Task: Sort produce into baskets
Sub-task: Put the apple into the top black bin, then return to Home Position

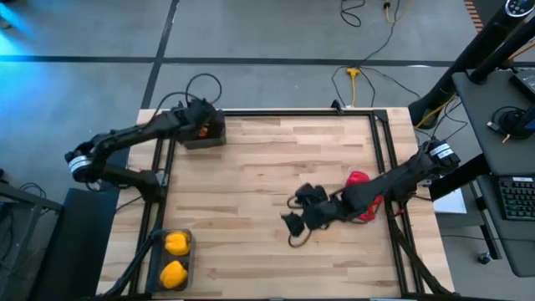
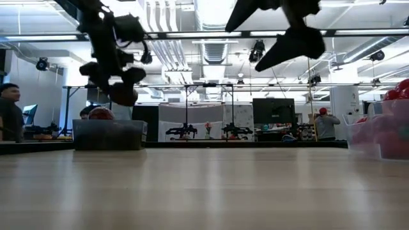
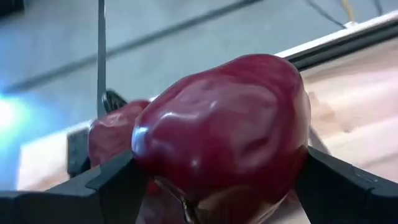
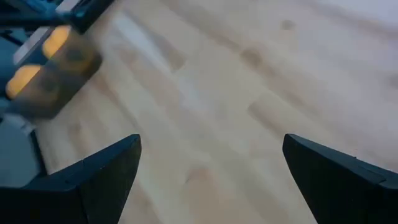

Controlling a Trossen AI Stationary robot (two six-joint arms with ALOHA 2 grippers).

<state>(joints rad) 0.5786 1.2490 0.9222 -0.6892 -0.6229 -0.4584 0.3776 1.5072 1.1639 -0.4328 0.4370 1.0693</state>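
Above dark basket (image 1: 203,138) | left gripper (image 3: 211,186) clamps apple (image 3: 230,130)

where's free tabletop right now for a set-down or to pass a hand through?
Widest bare wood: table centre and front, between the yellow-fruit bin at front left and the right gripper, open above mid-table. Also free: the back edge right of the dark bin. Crowded: that back-left bin, where the left gripper holds a dark red apple, and the right side around the red-produce bin.

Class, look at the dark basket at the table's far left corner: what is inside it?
The left gripper holds a dark red apple above the dark basket. One more dark red apple shows inside it. The gripper and the basket's dark walls hide the rest of its contents.
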